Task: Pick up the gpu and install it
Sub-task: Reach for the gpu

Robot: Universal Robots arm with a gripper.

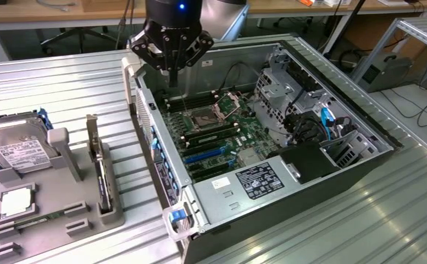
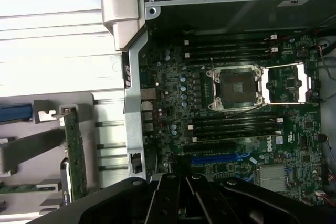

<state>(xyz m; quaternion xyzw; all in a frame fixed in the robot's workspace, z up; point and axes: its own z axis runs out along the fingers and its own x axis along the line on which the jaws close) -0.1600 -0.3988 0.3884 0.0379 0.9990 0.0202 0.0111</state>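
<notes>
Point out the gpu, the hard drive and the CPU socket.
gpu (image 1: 101, 170): exterior view, card's top edge.
hard drive (image 1: 21, 150): exterior view, white label.
CPU socket (image 2: 234, 86): wrist view, dark centre.

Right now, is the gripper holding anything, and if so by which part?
Nothing: the gripper is shut empty above the computer case; the gpu stands in the gray holder.

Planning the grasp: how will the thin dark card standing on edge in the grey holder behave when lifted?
The thin dark expansion card looks rigid, probably lifting without flexing. Standing on its narrow edge, it would likely tip once free of the grey holder.
</notes>
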